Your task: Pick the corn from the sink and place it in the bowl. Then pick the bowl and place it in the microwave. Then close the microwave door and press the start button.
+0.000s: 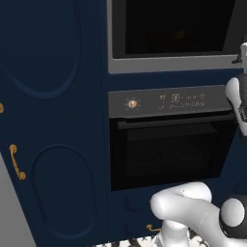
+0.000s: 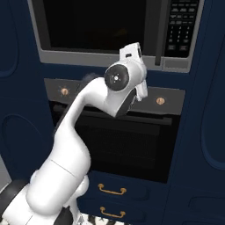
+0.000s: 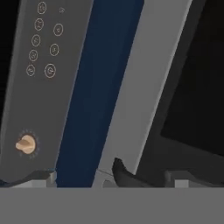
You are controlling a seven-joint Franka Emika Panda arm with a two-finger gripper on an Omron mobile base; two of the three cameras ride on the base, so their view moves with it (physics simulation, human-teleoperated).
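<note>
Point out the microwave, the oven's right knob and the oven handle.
microwave (image 2: 101, 53): right base view, grey lower frame.
oven's right knob (image 2: 160, 100): right base view, knob face.
oven handle (image 1: 169, 120): left base view, middle of the bar.

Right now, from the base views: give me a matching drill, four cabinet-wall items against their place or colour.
Things:
1. microwave
2. oven
3. keypad
4. drawer handles

Descriptions:
A. brass, below the oven
B. right side of the microwave front
C. above the oven, grey frame
D. black, with copper knobs on its panel

Pairs: 1-C, 2-D, 3-B, 4-A
</note>
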